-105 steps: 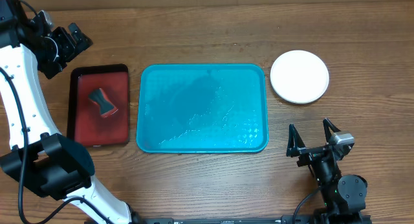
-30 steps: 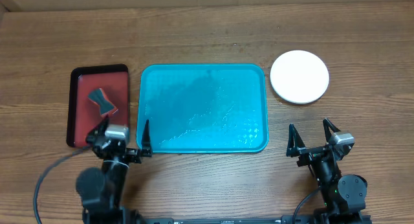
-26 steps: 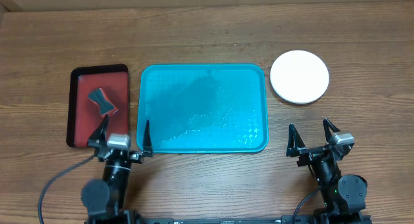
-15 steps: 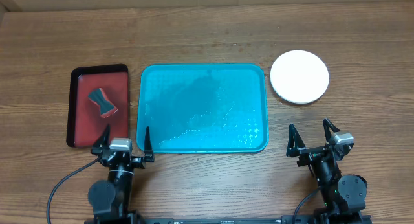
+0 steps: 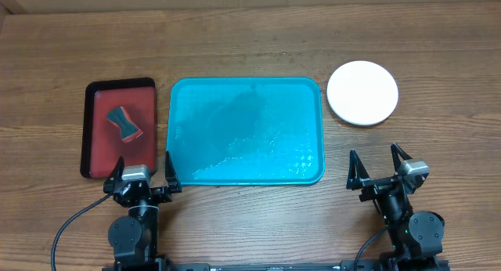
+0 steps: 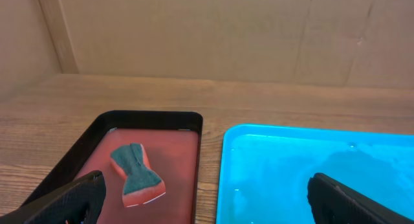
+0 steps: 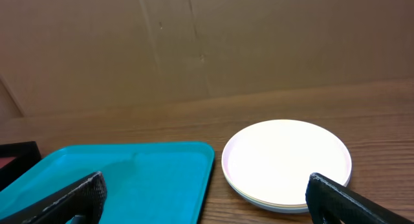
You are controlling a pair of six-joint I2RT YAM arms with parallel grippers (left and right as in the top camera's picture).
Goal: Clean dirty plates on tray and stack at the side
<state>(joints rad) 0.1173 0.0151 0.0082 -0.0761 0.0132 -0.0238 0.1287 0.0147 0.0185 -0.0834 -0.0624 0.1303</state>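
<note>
The turquoise tray (image 5: pixel 245 130) lies in the middle of the table with no plates on it; its floor shows only faint wet streaks. The plates (image 5: pixel 362 92) sit on the wood to its right as one stack with the white plate on top. In the right wrist view, thin rims show under the white plate (image 7: pixel 286 162). My left gripper (image 5: pixel 143 164) is open at the table's front, facing the gap between the two trays (image 6: pixel 206 185). My right gripper (image 5: pixel 374 158) is open at the front right, short of the plates (image 7: pixel 206 185). Neither holds anything.
A dark red, black-rimmed tray (image 5: pixel 106 153) lies left of the turquoise tray. On it rests a sponge (image 5: pixel 124 123) with a grey-green top, also in the left wrist view (image 6: pixel 136 175). A brown cardboard wall (image 6: pixel 213 36) stands behind the table.
The left arm came down from the far left to the table's front edge, and in the last second settled lower and straight. The right arm, tray and plates have not moved.
</note>
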